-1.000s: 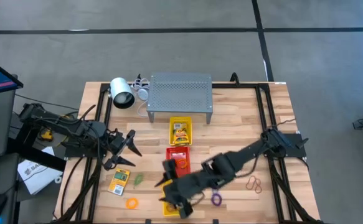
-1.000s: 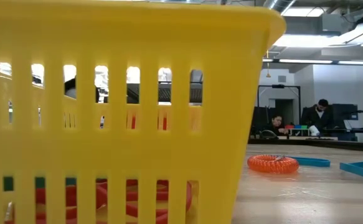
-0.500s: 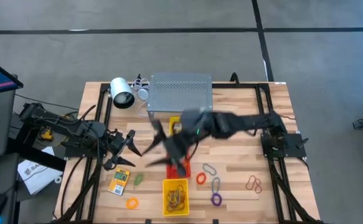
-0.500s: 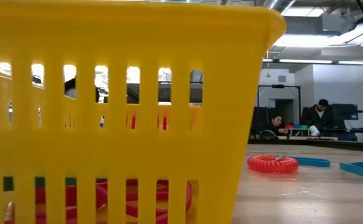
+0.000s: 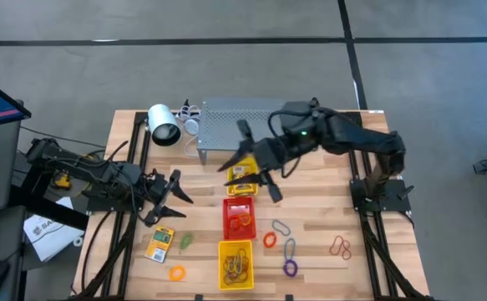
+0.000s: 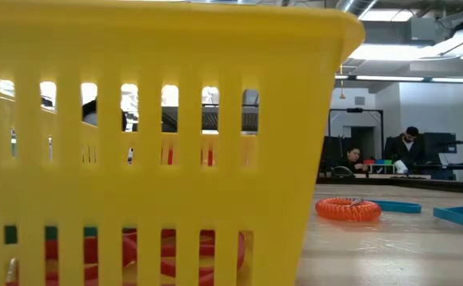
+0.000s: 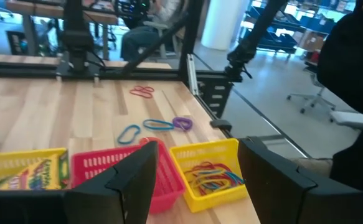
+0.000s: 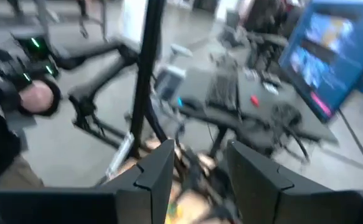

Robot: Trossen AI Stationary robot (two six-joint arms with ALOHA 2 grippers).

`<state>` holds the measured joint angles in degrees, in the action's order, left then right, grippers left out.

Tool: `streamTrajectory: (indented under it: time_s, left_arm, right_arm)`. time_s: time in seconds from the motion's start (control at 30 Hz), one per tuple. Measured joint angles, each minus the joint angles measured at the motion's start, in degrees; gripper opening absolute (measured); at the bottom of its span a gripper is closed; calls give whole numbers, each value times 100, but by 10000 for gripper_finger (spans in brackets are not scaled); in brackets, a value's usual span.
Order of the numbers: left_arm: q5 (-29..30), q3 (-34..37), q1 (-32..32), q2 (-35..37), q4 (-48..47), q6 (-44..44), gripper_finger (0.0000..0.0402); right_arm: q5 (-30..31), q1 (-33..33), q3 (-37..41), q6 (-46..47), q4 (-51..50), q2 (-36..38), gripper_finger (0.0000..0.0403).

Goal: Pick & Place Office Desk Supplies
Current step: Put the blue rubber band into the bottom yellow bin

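While your right gripper [image 5: 247, 167] hangs over the far yellow tray [image 5: 243, 178] just beside the grey perforated stand [image 5: 241, 125], its fingers are spread and hold nothing. Your left gripper [image 5: 169, 196] waits wide left of that stand. Loose loops [image 5: 281, 227] lie nearer you, beyond the red tray [image 5: 240, 219].

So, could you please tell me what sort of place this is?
Probably a robotics lab or workshop: a wooden table carrying framed robot arms, people at workstations behind, and office chairs on a bare concrete floor.
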<state>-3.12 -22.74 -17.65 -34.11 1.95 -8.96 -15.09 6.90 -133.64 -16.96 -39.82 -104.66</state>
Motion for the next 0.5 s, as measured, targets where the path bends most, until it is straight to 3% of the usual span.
streamTrajectory:
  time_s: [0.13, 0.5]
  left_arm:
    - [184, 0, 0, 0, 79, 11, 218]
    - [424, 0, 0, 0, 368, 12, 218]
  right_arm:
    - [295, 93, 0, -58, -624, 197, 143]
    - [317, 142, 2, -236, -390, 230, 143]
